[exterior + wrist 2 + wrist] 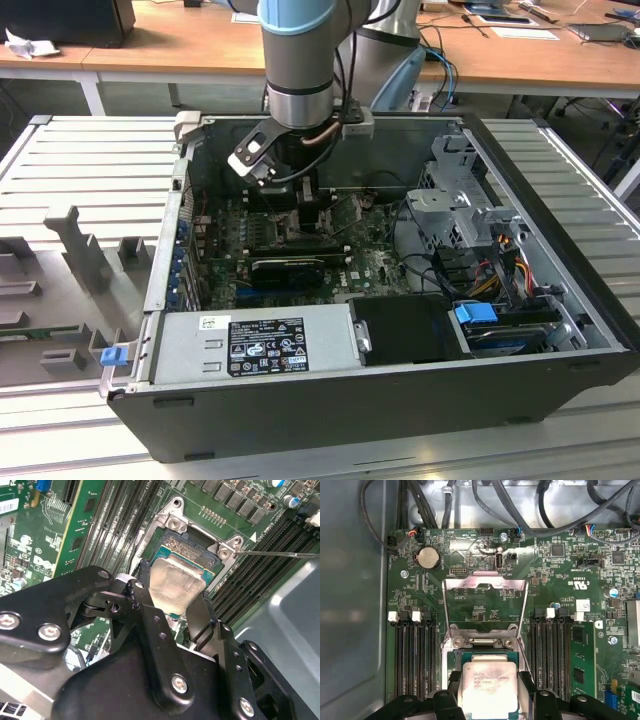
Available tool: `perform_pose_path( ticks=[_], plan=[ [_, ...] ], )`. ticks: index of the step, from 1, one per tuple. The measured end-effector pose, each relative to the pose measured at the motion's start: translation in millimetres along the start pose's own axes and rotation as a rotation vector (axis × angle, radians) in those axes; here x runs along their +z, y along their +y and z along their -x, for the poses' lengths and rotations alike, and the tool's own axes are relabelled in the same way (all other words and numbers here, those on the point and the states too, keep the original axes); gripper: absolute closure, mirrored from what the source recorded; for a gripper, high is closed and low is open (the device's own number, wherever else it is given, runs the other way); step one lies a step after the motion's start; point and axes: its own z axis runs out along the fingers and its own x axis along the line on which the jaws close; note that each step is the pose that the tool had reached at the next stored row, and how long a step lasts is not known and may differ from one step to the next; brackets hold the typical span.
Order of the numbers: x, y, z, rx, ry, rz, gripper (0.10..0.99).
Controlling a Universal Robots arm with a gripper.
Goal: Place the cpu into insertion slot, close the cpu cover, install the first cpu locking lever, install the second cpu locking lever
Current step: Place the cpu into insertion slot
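- Holds chip [487, 695] pinched in gripper [489, 680], right over socket [187, 547]; seating unclear.
- Sits at 12 o'clock of black card [290, 268], exterior view.
- With cover [485, 583] swung open.

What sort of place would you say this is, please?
Probably a robotics lab or workshop: an open desktop computer case on a ribbed metal bench, the arm's gripper holding the cpu inside it, wooden desks behind.

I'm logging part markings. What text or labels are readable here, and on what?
On the cpu: printed lines, too small to read.
On the power supply label: print, too small to read.
On the motherboard: white markings, too small to read.
No text can be quoted.
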Motion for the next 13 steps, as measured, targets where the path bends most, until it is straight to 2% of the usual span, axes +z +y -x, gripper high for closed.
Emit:
perform_pose_path(
  ticks=[2,8,13],
  plan=[
    [1.3,-0.3,-0.9,0.000,0.0000,0.000,0.557],
    [11.3,-2.0,-6.9,0.000,-0.0004,0.000,0.557],
    [13.5,-3.8,-6.9,0.000,-0.0001,0.000,0.557]
  ],
)
